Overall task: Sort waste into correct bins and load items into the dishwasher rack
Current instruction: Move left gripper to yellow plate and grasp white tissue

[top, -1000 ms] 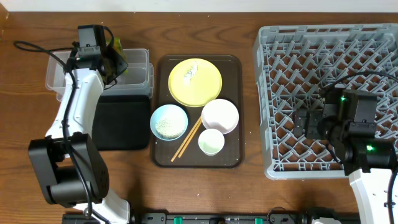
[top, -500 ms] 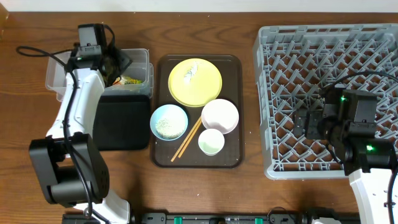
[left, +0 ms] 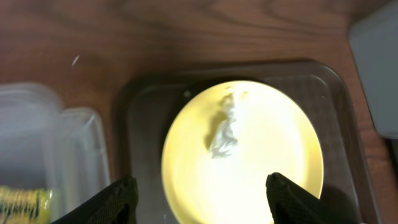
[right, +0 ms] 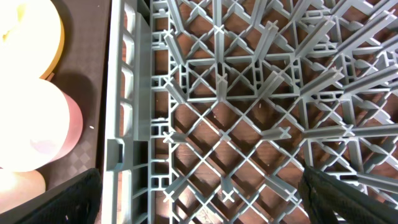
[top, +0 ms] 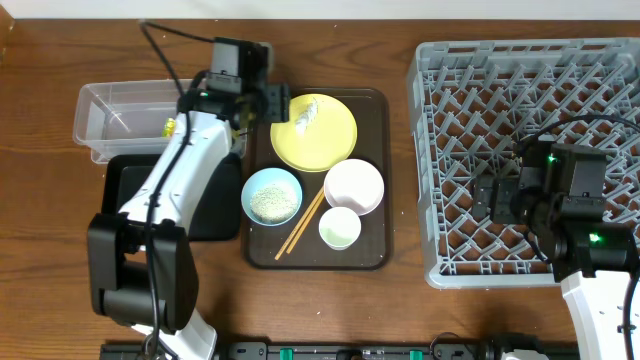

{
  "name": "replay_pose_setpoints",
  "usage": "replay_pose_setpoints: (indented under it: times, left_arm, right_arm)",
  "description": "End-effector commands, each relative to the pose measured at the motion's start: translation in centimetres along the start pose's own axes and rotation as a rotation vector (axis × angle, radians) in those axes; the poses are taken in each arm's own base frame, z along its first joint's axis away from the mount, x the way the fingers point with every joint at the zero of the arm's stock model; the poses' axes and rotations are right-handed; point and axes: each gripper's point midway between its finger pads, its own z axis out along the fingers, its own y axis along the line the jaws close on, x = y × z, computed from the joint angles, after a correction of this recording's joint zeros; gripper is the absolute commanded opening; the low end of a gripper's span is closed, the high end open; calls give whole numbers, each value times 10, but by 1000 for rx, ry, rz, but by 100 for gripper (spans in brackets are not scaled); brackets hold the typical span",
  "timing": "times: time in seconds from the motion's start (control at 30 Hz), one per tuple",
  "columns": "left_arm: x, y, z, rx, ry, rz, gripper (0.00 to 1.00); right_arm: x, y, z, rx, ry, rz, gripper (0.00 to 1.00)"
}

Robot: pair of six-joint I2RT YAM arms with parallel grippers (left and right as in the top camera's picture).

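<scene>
I am seeing a wooden table (top: 40,220) from above, with a dark brown serving tray (top: 262,250) at its centre. The tray is carrying a round yellow plate (top: 330,140), a light blue bowl (top: 271,195) with pale grains inside, a white bowl (top: 354,186), a small pale cup (top: 339,228) and two thin wooden chopsticks (top: 300,225). My left arm is crossing over the shallow black tray (top: 215,215) and hiding the right end of the clear plastic tub (top: 120,115).

A crumpled piece of clear plastic wrapper (left: 224,127) is sitting on the plate's upper left part. The green-and-yellow snack wrapper (top: 170,127) is lying inside the tub.

The left gripper (left: 202,200), jaws apart and empty, has swung from above the tub to over the plate. The right gripper (right: 205,199), jaws also apart, is still hovering over the large grey plastic rack (top: 440,150).
</scene>
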Motion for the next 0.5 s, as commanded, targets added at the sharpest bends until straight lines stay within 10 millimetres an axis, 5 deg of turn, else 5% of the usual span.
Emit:
replay_pose_setpoints:
  times: [0.0, 0.23, 0.47]
  left_arm:
    - [8, -2, 23, -8, 22, 113, 69]
    - [9, -19, 65, 22, -8, 151, 74]
    - [39, -27, 103, 35, 63, 169, 74]
  right_arm:
    - [-8, -2, -5, 0, -21, 19, 99]
    - [-7, -2, -5, 0, -18, 20, 99]
    - [-6, -2, -5, 0, -15, 20, 99]
